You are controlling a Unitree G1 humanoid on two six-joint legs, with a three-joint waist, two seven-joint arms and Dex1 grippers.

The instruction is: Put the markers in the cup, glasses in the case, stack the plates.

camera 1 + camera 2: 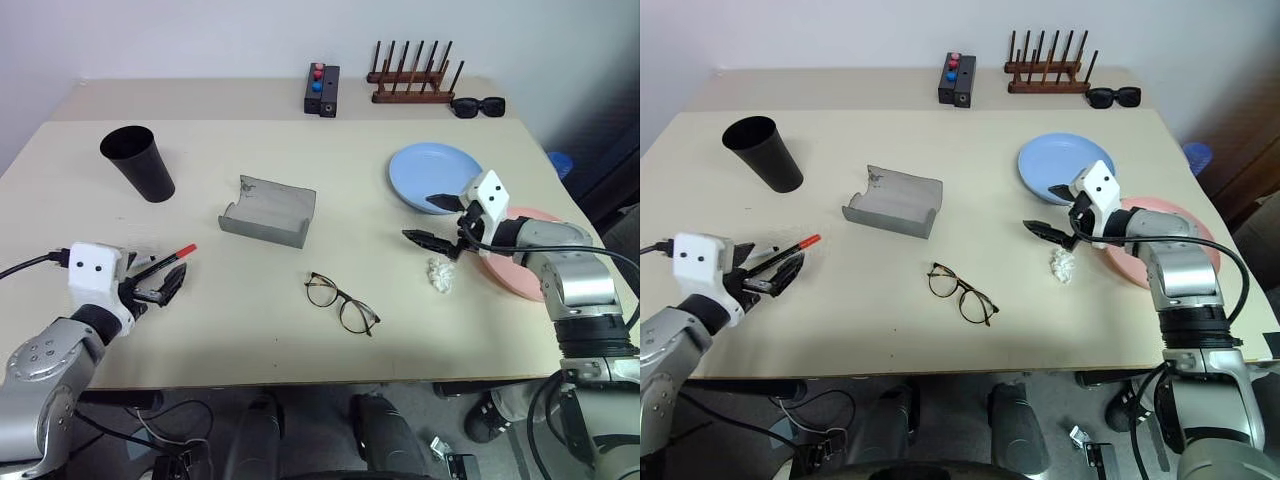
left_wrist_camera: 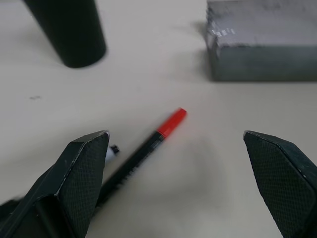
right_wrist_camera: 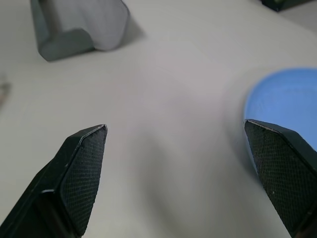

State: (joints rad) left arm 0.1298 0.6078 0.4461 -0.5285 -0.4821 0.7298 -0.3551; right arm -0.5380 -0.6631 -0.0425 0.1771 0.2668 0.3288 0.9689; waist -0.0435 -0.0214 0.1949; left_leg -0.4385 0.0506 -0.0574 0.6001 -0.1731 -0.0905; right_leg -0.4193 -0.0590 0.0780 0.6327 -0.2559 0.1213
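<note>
Your fingers [image 2: 81, 168] on both grippers gape wide, holding nothing; nothing is done yet. The marker [image 2: 143, 148] lies near the desk's left edge, the cup [image 1: 138, 162] stands empty, the glasses [image 1: 342, 303] sit outside the case [image 1: 268, 211], and the blue plate [image 1: 432, 172] and pink plate [image 1: 525, 262] remain unstacked

Both head eyes looked down over the whole table [image 1: 300, 330]; each wrist camera looked close along the tabletop, both catching the case [image 2: 262, 44].
</note>
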